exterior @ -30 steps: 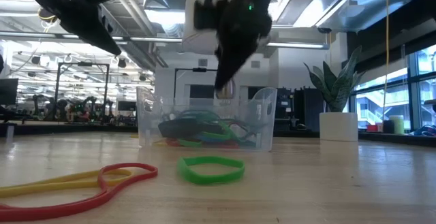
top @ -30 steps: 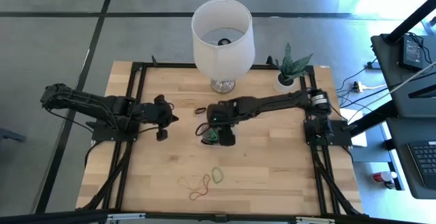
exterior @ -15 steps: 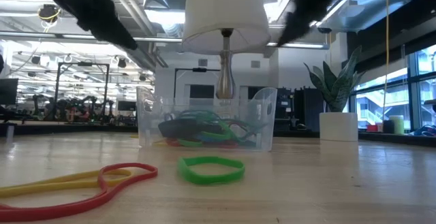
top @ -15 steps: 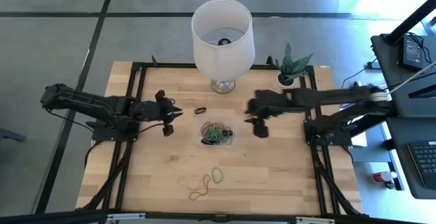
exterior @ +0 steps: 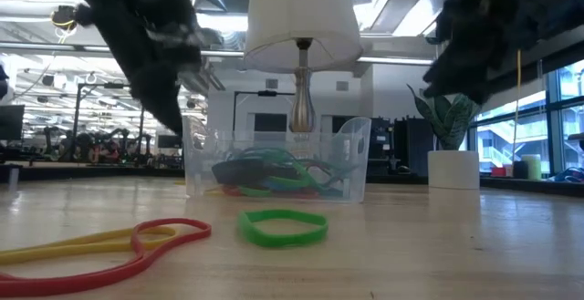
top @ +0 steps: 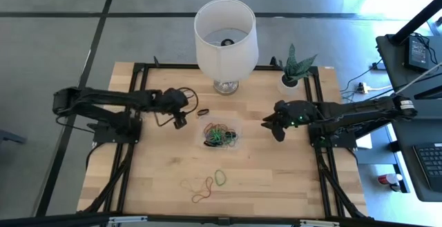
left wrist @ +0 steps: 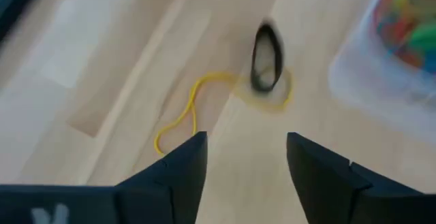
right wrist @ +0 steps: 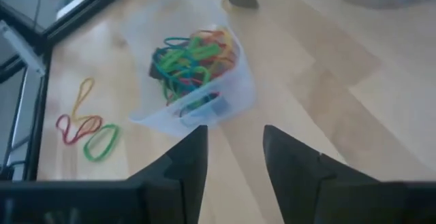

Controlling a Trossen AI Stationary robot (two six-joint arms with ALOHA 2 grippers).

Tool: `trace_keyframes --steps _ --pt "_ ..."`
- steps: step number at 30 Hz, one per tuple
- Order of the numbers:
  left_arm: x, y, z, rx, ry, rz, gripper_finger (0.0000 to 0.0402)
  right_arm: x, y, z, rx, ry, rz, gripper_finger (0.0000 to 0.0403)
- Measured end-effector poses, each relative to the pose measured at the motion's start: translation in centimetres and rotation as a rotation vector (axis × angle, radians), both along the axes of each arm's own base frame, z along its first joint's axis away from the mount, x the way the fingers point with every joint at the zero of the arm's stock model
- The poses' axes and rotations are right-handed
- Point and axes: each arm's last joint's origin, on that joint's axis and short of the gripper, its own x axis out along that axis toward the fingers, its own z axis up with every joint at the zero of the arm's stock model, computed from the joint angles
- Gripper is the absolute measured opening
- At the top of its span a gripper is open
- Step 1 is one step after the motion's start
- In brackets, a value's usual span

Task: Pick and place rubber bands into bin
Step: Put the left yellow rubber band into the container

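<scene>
The clear bin stands at the table's middle, full of coloured rubber bands. A black rubber band lies on a yellow one on the wood just left of the bin's far corner. My left gripper hovers open beside them, tilted down, nothing between its fingers. My right gripper hangs open to the right of the bin, pointing at it, holding nothing. Green, red and yellow rubber bands lie flat near the front edge.
A big white lamp stands at the far edge behind the bin, its metal foot close to the black band. A small potted plant sits at the far right. Bare wood lies between the bin and the loose bands at the front.
My right gripper has pulled away from above the bin toward the table's right edge, rolling its wrist as it went. My left gripper has swung right and down toward the black band, and its fingers have spread. The bin and the loose bands have stayed where they were.
</scene>
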Motion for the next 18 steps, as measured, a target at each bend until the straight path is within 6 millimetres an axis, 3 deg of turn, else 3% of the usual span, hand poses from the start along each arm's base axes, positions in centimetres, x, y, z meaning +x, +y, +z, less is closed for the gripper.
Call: trace_keyframes --steps 11,18 --pt "1.0 6.5 -4.3 0.016 0.104 -0.187 0.02 -0.3 -0.3 -1.2 0.096 0.016 -0.184 0.0145" --pt "1.1 7.8 -6.9 -0.041 0.15 -0.348 0.017 -0.3 -0.5 -1.1 0.097 -0.008 -0.288 0.0145"
